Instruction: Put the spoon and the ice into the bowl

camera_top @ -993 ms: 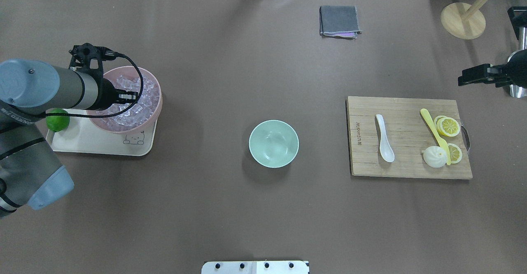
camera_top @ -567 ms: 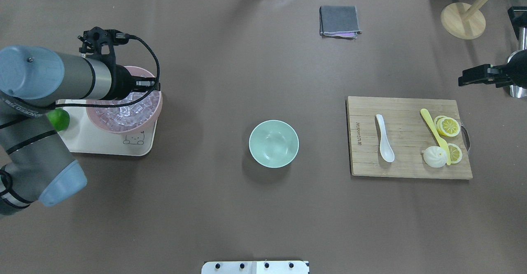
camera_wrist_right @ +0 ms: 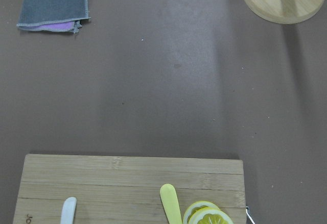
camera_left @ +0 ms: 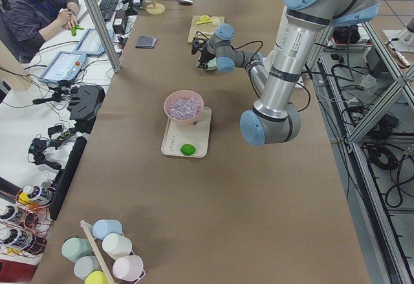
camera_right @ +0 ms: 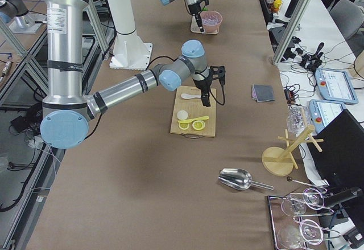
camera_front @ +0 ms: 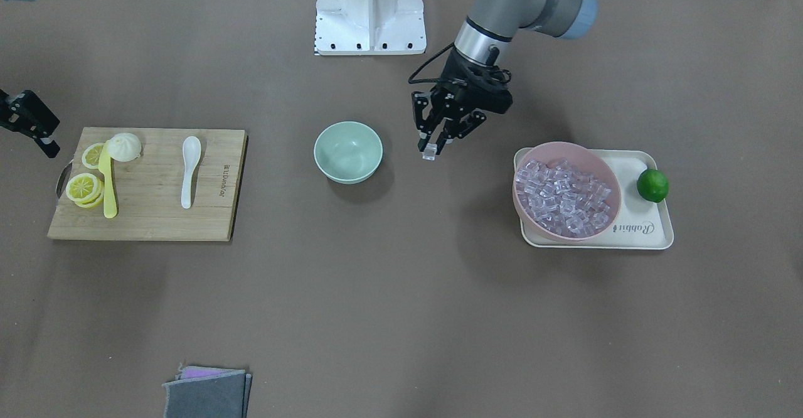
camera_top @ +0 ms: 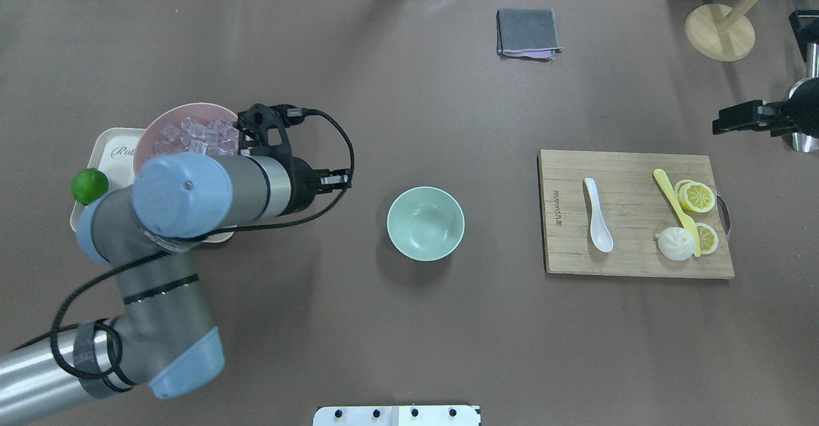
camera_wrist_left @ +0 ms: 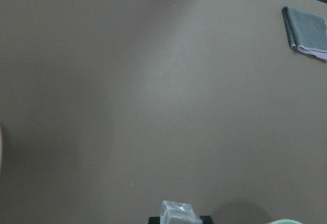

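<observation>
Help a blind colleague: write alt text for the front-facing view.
The left gripper holds an ice cube beside the empty bowl. The spoon lies on a board on the view's left; a pink bowl of ice on its right.

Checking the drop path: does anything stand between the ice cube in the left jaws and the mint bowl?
Nothing visible. Only bare table lies between the left gripper, jaws shut on the ice cube, and the bowl.

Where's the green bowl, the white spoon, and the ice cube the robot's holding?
green bowl (camera_top: 425, 224): overhead view, bare inside bottom.
white spoon (camera_top: 596, 215): overhead view, handle near the scoop.
ice cube (camera_front: 429, 152): front-facing view, middle of the cube.
</observation>
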Motion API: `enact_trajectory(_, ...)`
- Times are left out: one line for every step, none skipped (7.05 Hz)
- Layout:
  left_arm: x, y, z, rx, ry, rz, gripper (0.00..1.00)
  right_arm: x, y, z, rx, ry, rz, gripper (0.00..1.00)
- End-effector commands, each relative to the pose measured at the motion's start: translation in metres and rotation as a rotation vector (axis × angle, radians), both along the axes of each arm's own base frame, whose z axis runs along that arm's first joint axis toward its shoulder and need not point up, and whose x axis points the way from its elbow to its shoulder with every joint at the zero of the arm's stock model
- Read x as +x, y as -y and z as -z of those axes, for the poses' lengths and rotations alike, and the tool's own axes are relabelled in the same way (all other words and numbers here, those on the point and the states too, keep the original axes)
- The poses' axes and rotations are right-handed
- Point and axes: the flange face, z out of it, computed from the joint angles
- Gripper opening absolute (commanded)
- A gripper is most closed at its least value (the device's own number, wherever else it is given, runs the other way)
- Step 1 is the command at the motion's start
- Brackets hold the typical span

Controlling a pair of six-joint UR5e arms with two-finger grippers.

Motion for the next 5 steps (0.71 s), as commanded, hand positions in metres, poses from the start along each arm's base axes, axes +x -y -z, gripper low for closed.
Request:
enact_trajectory(0.067, -0.044, 0.030, -0.018, -0.035, 0.014, 0.00, 0.000, 0.000, 0.000, 0.002, 0.001, 0.000, 1.00)
enact_trajectory(0.086, -0.053, 0.038, -0.008, -0.033, 0.029, 0.00, 0.000, 0.000, 0.000, 0.003, 0.000, -0.001, 1.00)
enact_trajectory(0.092, -0.051, 0.044, -0.014, -0.038, 0.035, 0.00, 0.000, 0.000, 0.000, 0.003, 0.000, -0.001, 1.00)
enact_trajectory(0.096, -0.050, 0.042, -0.015, -0.032, 0.037, 0.00, 0.000, 0.000, 0.000, 0.002, 0.001, -0.002, 1.00)
enact_trajectory(0.101, -0.048, 0.037, -0.017, -0.018, 0.036, 0.00, 0.000, 0.000, 0.000, 0.003, 0.000, -0.001, 1.00)
